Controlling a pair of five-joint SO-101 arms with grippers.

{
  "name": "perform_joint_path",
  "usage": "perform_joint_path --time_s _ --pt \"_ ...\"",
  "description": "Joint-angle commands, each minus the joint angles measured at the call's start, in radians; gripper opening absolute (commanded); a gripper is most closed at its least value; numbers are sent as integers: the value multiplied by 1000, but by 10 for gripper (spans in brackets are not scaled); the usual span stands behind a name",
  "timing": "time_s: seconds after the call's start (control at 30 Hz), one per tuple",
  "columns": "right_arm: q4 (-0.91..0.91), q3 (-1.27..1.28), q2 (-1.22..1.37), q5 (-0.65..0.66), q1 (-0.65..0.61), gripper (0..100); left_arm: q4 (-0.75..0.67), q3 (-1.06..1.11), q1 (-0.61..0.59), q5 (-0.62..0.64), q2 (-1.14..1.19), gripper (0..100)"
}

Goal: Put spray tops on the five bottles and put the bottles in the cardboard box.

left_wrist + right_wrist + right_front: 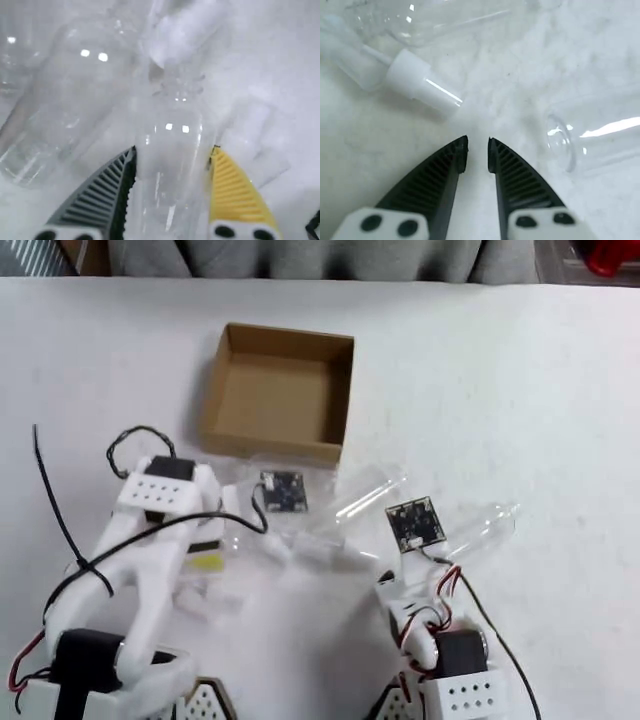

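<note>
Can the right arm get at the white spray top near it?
Probably yes: the spray top lies just ahead of the right gripper, with nothing between them. Its jaws are nearly closed, so they'd need to open wider first.

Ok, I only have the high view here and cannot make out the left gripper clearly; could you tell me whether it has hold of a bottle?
Observer: Yes. In the left wrist view the left gripper is shut on a clear bottle, which sits lengthwise between the jaws.
Operator: Thank you. Does that bottle have a spray top on it?
Observer: No, its threaded neck is uncovered.
Operator: And is the right gripper carrying anything?
Observer: No. The right gripper holds nothing, and its jaws stand only slightly apart.
</note>
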Motion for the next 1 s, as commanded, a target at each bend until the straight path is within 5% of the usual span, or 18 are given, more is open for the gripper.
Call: perform_joint_path --time_s 0.0,0.13,0.37,0.77,0.97 --pt "-21 8 -8 6 4 42 17 -77 4 84 2 114" --pt "-21 8 -8 6 4 42 -11 -51 4 83 4 116" --pt "-21 8 -8 6 4 42 -255 117 5 83 2 167" --pt "-21 8 -8 6 4 42 -166 64 -7 92 -7 342" --pt "-21 8 -8 6 4 42 -137 -15 18 95 -4 334"
